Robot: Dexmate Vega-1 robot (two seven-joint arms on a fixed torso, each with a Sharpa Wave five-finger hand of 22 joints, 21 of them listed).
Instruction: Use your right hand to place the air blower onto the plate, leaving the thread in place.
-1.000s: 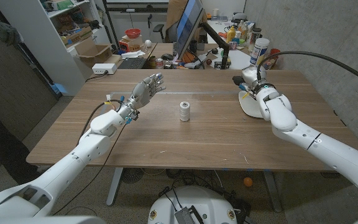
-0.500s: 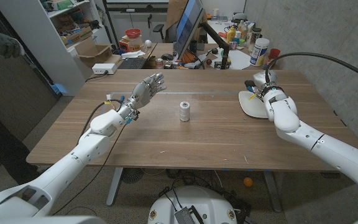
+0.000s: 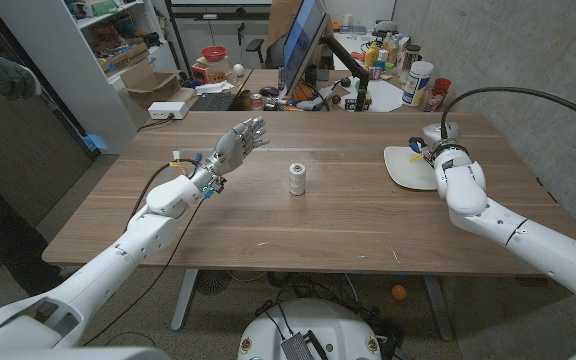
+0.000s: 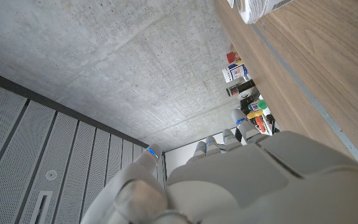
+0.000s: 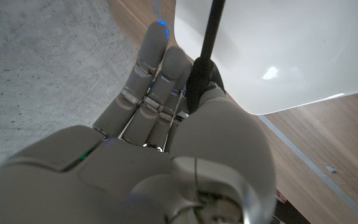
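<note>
A white plate (image 3: 404, 166) lies at the table's right side. My right hand (image 3: 436, 143) is over its far right rim and grips the black air blower (image 5: 201, 73). The blower's thin nozzle (image 5: 211, 28) reaches out over the white plate (image 5: 291, 50) just above its surface. A white spool of thread (image 3: 297, 179) stands upright at the table's middle, well to the left of the plate, and its end appears as the spool (image 4: 258, 9) in the left wrist view. My left hand (image 3: 234, 145) hangs raised over the table's left half, fingers apart, holding nothing.
Behind the table stand a monitor (image 3: 300, 45), bottles and cans (image 3: 416, 80) and a cluttered desk. A shelf unit (image 3: 88, 60) and a white box (image 3: 166, 110) are at the back left. A person's gloved hand (image 3: 3, 75) is at the left edge.
My right hand has carried the blower rightward across the plate, from its left rim to its far right side. The thread and my left hand have stayed put.
</note>
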